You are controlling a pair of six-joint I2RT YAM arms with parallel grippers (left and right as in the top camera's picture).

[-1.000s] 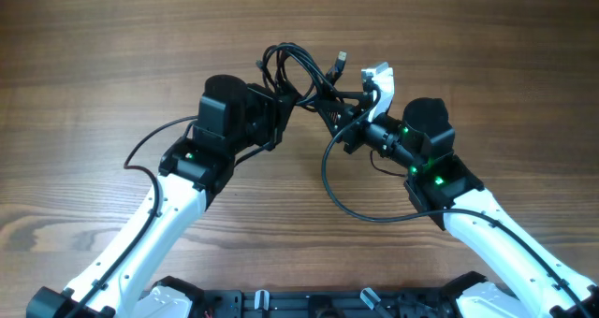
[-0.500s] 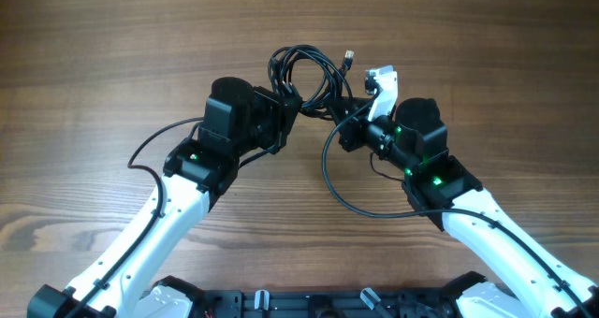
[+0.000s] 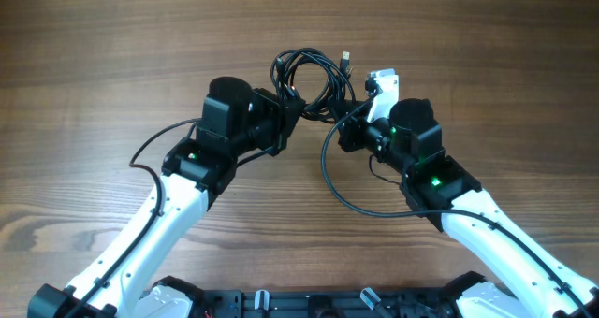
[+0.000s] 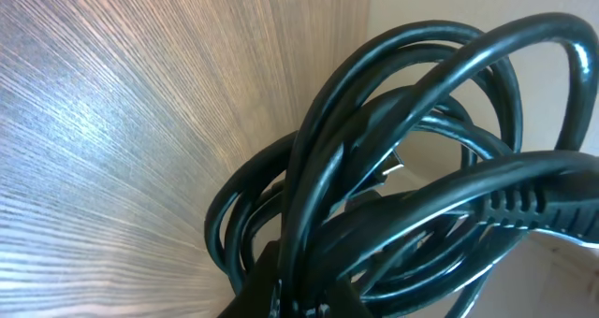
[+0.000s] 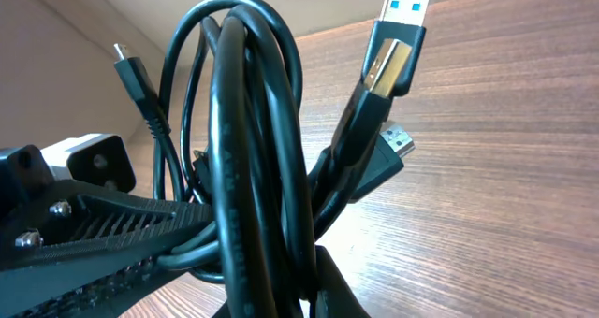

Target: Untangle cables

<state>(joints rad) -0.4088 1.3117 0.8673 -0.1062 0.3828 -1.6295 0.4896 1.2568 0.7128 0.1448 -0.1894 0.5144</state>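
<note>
Where the bundle sits: thin, flexible black cables (image 3: 314, 73) form a looped knot above the brown wood-grain desk (image 3: 112, 56), between the two tool tips and reaching a little beyond them.
Left tool: the left tool (image 3: 296, 105) is clamped tight on the knot's left side. In its wrist view the glossy loops (image 4: 374, 168) crowd right up against the tip.
Right tool: the right tool (image 3: 344, 122) is pinched closed on the knot's right side. In its wrist view several strands (image 5: 253, 168) run upright between the ridged black fingers (image 5: 112, 234).
Plugs: a silver plug with a blue tongue (image 5: 402, 14) and a gold-tipped plug (image 5: 386, 70) stick up just right of the gripped strands. A small dark plug (image 5: 129, 75) hangs to their left.
Gap between tools: close, with only the knot between them.
Contact with desk: cannot tell whether the loops touch the wood.
Nearby: a white camera module (image 3: 380, 80) stands just right of the knot.
</note>
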